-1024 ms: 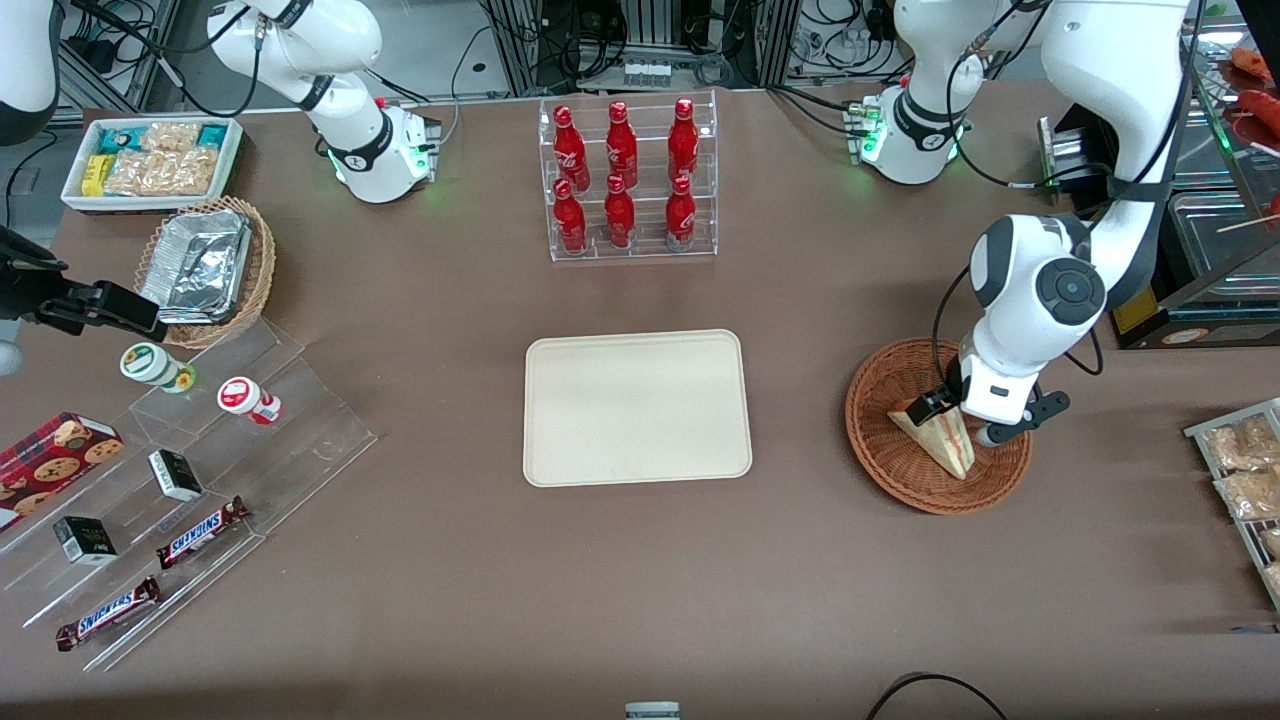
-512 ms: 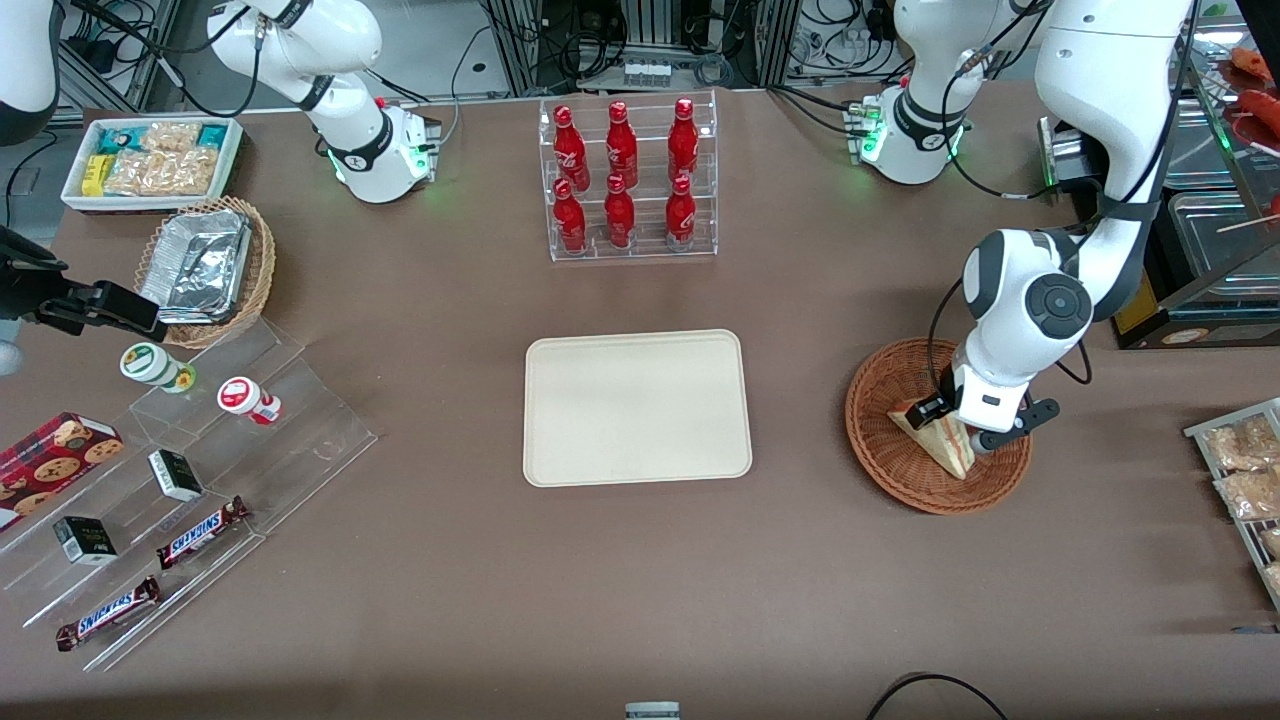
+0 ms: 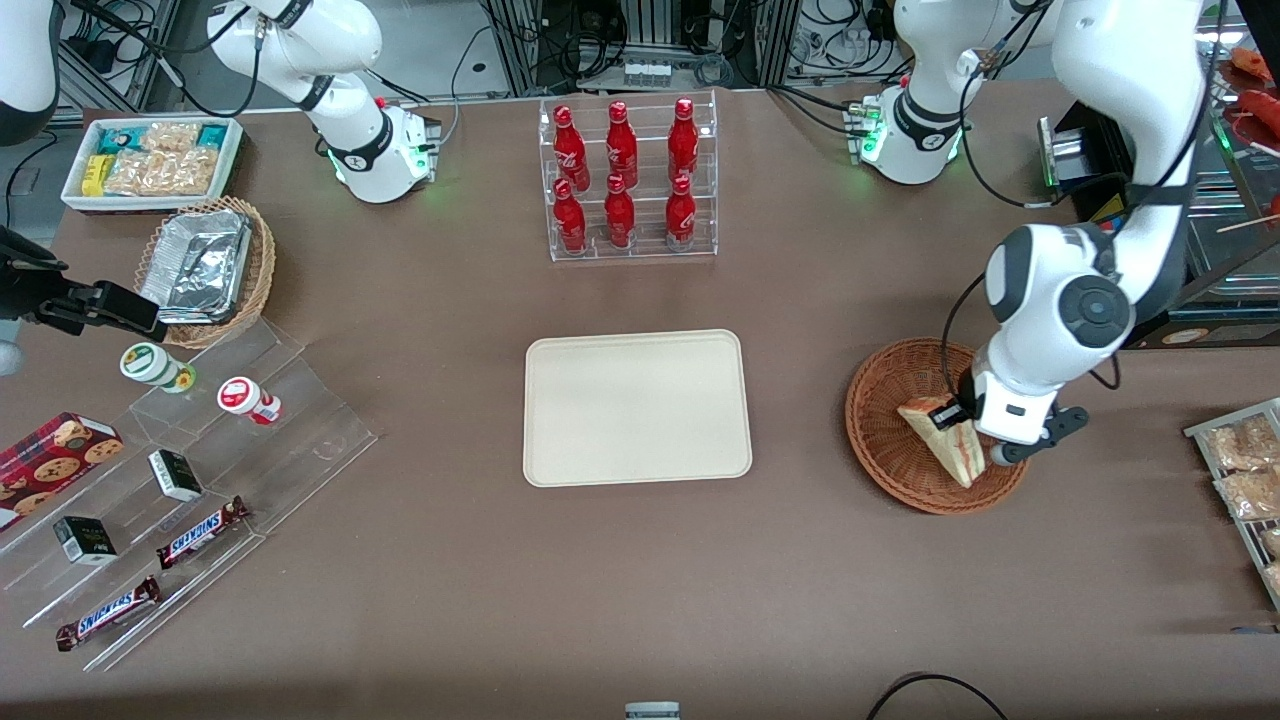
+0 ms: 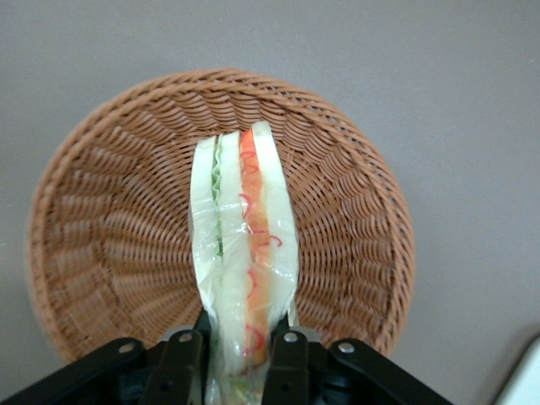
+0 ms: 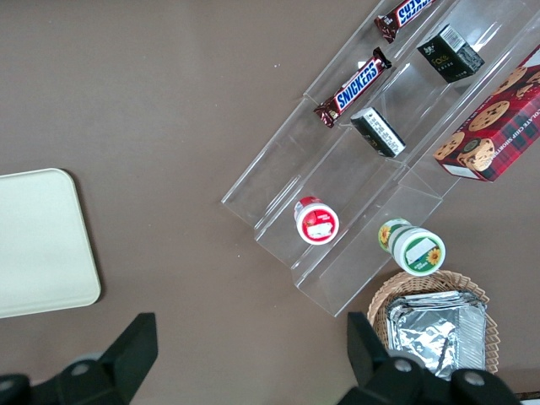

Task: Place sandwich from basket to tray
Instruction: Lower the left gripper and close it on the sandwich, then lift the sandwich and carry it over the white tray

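The sandwich (image 3: 945, 442), a pale bread wedge with red-orange and green filling in clear wrap, is held over the reddish-brown wicker basket (image 3: 880, 440) at the working arm's end of the table. My gripper (image 3: 972, 432) is shut on its thick end. In the left wrist view the fingers (image 4: 285, 354) squeeze the sandwich (image 4: 245, 245) from both sides, lifted above the basket (image 4: 101, 236) floor. The cream tray (image 3: 637, 407) lies flat at the table's middle, beside the basket.
A clear rack of red bottles (image 3: 627, 180) stands farther from the camera than the tray. Bagged pastries (image 3: 1240, 470) lie on a rack at the working arm's table edge. Clear stepped shelves with snacks (image 3: 180, 470) and a tan foil basket (image 3: 210, 268) sit toward the parked arm's end.
My gripper has risen a little with the sandwich, which now hangs lifted off the basket floor; the arm's wrist shifted slightly toward the working arm's end.
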Action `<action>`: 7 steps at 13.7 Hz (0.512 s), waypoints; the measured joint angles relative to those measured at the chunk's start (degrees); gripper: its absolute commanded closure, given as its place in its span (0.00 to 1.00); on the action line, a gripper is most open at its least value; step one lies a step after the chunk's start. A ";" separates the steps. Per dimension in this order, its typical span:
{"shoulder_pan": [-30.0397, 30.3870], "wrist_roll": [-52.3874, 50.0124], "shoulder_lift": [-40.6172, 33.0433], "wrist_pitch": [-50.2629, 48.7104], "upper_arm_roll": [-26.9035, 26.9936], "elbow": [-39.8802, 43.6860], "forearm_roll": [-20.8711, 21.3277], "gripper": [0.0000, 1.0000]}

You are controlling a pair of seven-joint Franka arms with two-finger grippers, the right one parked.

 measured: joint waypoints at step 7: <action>-7.05 -1.93 -1.09 -11.85 -3.85 14.39 -0.25 1.00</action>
